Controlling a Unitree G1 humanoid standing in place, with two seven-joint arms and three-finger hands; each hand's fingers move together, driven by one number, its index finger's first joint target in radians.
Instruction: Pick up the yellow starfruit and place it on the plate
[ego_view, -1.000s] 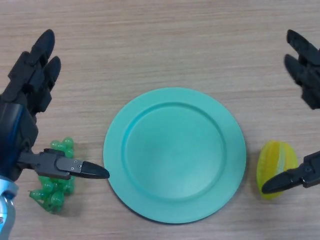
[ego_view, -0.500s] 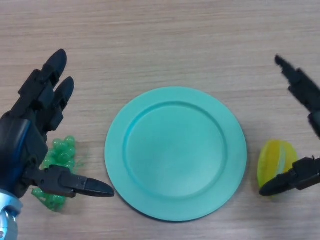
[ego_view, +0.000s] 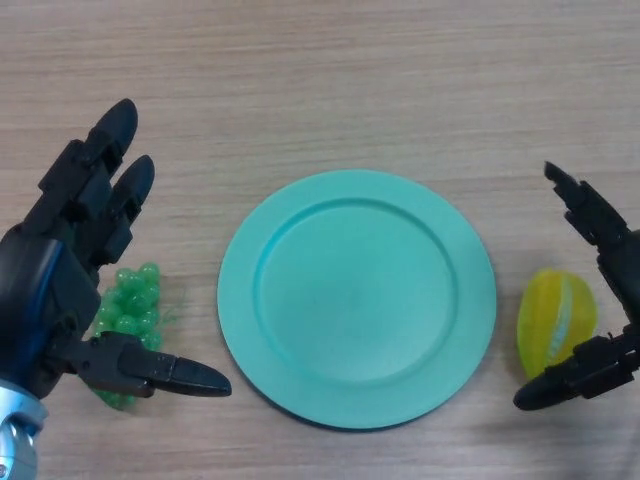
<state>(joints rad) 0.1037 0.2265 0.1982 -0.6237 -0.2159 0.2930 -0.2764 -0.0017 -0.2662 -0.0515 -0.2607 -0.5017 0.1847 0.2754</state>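
The yellow starfruit (ego_view: 556, 320) lies on the wooden table just right of the teal plate (ego_view: 357, 297), apart from its rim. My right hand (ego_view: 601, 285) comes in from the right edge, open, with its fingers stretched above the fruit and its thumb below it, not touching it that I can see. My left hand (ego_view: 62, 280) hovers open at the left, fingers spread up and thumb pointing toward the plate's lower left rim. The plate holds nothing.
A bunch of green grapes (ego_view: 126, 318) lies under my left hand, partly covered by the palm and thumb. Bare wooden table (ego_view: 330, 80) stretches across the far side.
My right hand has dropped lower and closer round the starfruit. My left hand shifted right, uncovering more of the grapes. Plate and fruit sit slightly higher in view.
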